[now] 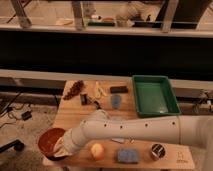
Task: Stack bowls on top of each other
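One orange-red bowl point(50, 141) at table's point(75, 114) front-left corner; gripper point(61, 149) at rim, grip unclear; green tray point(154, 94) empty.

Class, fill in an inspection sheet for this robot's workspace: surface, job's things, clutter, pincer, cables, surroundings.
Surface: wooden table, crowded.
Job's things: orange-red bowl at the front left corner; purple bowl not made out.
Clutter: green tray, yellow ball, blue sponge, metal cup, blue item, dark bar, brown cluster.
Pincer: pincer at the bowl's right rim, end of the white arm.
Cables: cables on the floor, left.
Surroundings: dark counter behind, railing above.
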Tool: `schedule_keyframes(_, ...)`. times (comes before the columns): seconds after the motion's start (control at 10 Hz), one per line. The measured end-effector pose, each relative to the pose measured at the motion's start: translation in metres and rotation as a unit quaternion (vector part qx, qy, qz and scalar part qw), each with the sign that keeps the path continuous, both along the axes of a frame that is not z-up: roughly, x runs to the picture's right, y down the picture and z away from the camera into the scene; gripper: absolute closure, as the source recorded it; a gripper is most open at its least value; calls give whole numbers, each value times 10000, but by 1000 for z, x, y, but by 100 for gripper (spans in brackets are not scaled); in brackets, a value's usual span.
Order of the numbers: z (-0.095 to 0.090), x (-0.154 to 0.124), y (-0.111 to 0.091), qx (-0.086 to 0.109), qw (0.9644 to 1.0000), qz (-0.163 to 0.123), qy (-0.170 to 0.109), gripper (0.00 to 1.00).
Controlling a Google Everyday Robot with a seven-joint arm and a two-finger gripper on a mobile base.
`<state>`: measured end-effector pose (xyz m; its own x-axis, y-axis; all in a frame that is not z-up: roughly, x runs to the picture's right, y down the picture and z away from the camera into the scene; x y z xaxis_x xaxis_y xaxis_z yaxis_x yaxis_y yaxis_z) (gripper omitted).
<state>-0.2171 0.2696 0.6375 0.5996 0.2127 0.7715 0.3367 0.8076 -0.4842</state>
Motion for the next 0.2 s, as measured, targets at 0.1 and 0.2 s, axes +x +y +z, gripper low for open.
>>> schedule_keyframes(0.1,0,0,0,-2,10000,1,2,21)
schedule_keyframes(0.2,0,0,0,-1,10000,3,2,20)
